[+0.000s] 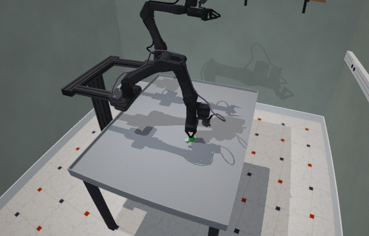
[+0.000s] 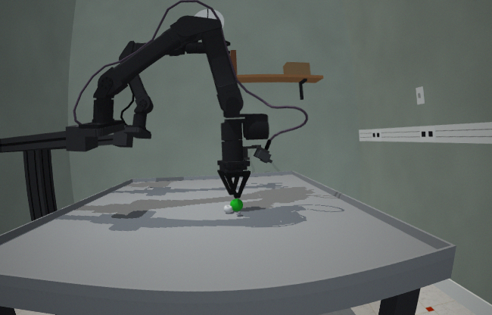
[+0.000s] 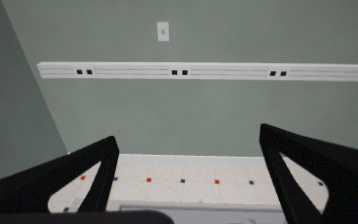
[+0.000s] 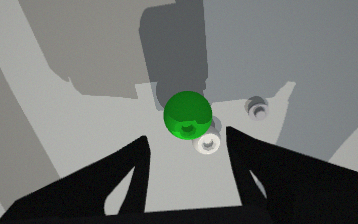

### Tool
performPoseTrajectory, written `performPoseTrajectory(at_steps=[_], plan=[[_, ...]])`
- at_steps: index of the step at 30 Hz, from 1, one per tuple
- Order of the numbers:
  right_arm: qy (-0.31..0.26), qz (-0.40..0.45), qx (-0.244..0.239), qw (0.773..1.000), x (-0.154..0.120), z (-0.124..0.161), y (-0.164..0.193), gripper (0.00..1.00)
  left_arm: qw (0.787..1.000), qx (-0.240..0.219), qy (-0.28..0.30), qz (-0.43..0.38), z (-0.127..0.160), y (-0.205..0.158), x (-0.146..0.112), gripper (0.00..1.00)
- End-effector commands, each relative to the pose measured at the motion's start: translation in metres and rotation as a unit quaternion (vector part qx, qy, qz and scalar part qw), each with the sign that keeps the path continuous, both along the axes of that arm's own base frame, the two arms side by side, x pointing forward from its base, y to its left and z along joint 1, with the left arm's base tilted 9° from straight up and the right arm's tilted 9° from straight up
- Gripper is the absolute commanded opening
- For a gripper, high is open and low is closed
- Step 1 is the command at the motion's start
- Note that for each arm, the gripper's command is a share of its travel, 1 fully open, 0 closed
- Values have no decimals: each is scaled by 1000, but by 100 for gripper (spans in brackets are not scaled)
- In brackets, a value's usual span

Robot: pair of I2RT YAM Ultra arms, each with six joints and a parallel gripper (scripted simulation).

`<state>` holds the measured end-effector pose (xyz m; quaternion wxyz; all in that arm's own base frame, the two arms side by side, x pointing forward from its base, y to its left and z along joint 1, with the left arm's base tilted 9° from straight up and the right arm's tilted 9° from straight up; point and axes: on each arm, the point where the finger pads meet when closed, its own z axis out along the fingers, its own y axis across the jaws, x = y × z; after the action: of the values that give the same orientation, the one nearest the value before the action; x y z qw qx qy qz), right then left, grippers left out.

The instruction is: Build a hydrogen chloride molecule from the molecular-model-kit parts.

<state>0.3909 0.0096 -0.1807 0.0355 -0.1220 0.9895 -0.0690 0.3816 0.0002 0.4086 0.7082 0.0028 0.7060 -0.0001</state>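
Observation:
The green ball rests on the table, its hole tilted partly up. The smaller white ball sits close beside it, hole up; I cannot tell if they touch. One grey peg stands on end a little apart. My right gripper points down, part open and empty, its fingertips just above the green ball. My left gripper is wide open and empty, raised high, far from the parts; it is hidden in the exterior view.
The grey table has a low raised rim. Both arms stand on a dark frame at one table edge. Arm shadows lie across the table top around the parts.

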Motion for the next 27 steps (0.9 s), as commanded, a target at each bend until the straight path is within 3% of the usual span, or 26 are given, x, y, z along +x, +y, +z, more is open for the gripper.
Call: performPoseTrajectory(at_steps=[1, 27], plan=[[-29, 5, 7, 1000, 21, 6, 2, 54, 1000, 5, -4, -9, 6, -3, -9, 100], [-30, 1, 7, 1000, 27, -27, -4, 54, 1000, 5, -4, -9, 6, -3, -9, 100]])
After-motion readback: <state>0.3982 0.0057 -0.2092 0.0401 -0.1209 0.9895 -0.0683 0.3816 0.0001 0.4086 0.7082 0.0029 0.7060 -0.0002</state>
